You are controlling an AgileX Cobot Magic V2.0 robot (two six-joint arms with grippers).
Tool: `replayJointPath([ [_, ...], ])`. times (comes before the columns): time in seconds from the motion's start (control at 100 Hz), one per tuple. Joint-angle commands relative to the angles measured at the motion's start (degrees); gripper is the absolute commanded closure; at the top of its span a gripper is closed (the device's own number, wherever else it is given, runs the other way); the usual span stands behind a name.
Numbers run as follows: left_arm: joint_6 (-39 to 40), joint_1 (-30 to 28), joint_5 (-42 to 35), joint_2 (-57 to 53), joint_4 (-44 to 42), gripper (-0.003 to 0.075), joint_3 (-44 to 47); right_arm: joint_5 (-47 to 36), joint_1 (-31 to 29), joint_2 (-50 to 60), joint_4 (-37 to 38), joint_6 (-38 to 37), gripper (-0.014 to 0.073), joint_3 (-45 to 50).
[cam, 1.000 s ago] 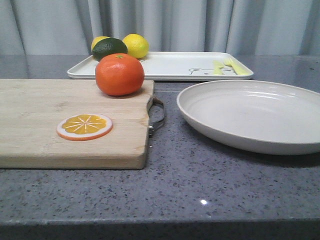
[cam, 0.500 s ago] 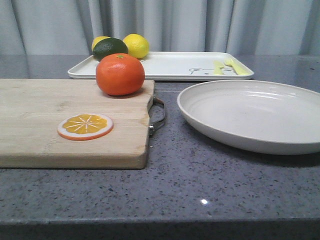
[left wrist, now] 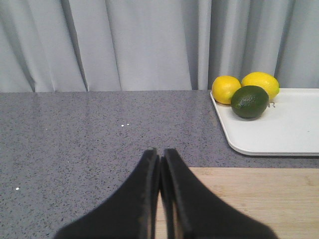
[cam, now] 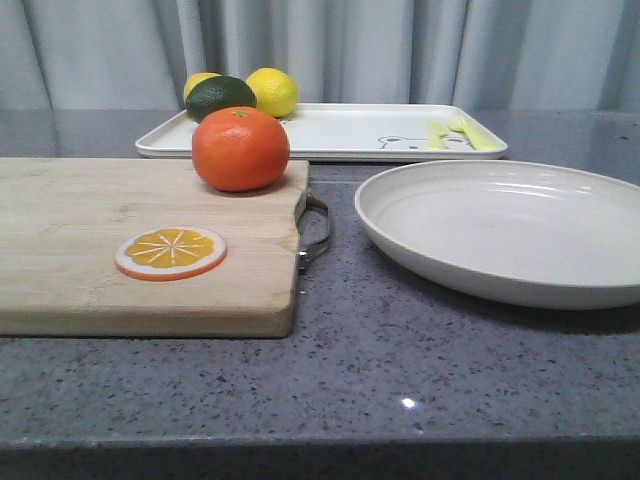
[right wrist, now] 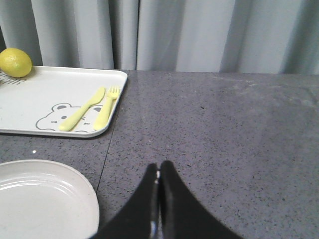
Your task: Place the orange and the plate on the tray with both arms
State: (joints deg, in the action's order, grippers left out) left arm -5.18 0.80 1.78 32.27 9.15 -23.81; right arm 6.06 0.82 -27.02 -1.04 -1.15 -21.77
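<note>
The orange (cam: pixel 241 148) sits on the far right corner of a wooden cutting board (cam: pixel 90 250). The off-white plate (cam: pixel 505 228) lies on the counter at the right; its edge shows in the right wrist view (right wrist: pixel 45 204). The white tray (cam: pixel 350 130) with the bear drawing lies at the back, and shows in both wrist views (left wrist: pixel 279 129) (right wrist: pixel 45 99). My left gripper (left wrist: pixel 160 152) is shut and empty above the board's far left edge. My right gripper (right wrist: pixel 159 166) is shut and empty over bare counter beside the plate. Neither gripper shows in the front view.
Two yellow lemons (cam: pixel 272 91) and a dark green fruit (cam: pixel 219 97) sit on the tray's far left corner. A flat orange slice (cam: pixel 170 252) lies on the board. The board has a metal handle (cam: pixel 315 232) facing the plate. A grey curtain hangs behind the counter.
</note>
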Motion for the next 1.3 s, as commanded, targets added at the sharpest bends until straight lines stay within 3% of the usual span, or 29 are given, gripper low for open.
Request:
replayJointPath([
  [0.0, 0.2, -0.1, -5.5, 1.0, 0.4, 0.0740, -2.2, -4.6, -0.3, -0.7, 0.6, 0.2, 0.0650, -2.2],
  [0.1, 0.2, -0.1, -6.4, 2.0, 0.4, 0.0736, -2.2, -4.6, -0.3, -0.7, 0.6, 0.2, 0.0650, -2.2],
  [0.17, 0.2, -0.1, -6.8, 3.0, -0.3, 0.0682, -2.2, -4.6, -0.3, -0.7, 0.6, 0.2, 0.0650, -2.2],
  [0.22, 0.2, -0.1, -6.9, 3.7, -0.7, 0.0601, -2.2, -4.6, -0.3, -0.7, 0.6, 0.2, 0.0650, -2.2],
  [0.34, 0.2, -0.1, -6.9, 5.5, -0.7, 0.0320, -2.8, -4.6, -0.3, -0.7, 0.6, 0.2, 0.0650, -2.2],
  [0.41, 0.2, -0.1, -6.9, 6.8, -0.7, 0.0208, -3.8, -4.6, -0.3, -0.7, 0.6, 0.2, 0.0650, -2.2],
  [0.46, 0.2, -0.1, -6.8, 7.8, -0.7, 0.0169, -5.1, -4.6, -0.3, -0.7, 0.6, 0.2, 0.0650, -2.2],
  [0.78, 0.2, 1.4, 2.5, 19.0, 0.8, 0.0161, -17.6, -4.6, -0.3, -0.7, 0.6, 0.2, 0.0650, -2.2],
  [0.89, 0.2, 5.8, 4.8, 24.6, 1.2, 0.0158, -22.2, -4.6, -0.3, -0.7, 0.6, 0.2, 0.0650, -2.2],
  [1.09, 0.2, 14.5, 5.5, 33.8, 3.0, 0.0083, -30.0, -4.6, -0.3, -0.7, 0.6, 0.2, 0.0650, -2.2],
  [1.29, 0.2, 20.7, 15.0, 44.3, 8.7, 0.0078, -40.4, -4.6, -0.3, -0.7, 0.6, 0.2, 0.0650, -2.2],
])
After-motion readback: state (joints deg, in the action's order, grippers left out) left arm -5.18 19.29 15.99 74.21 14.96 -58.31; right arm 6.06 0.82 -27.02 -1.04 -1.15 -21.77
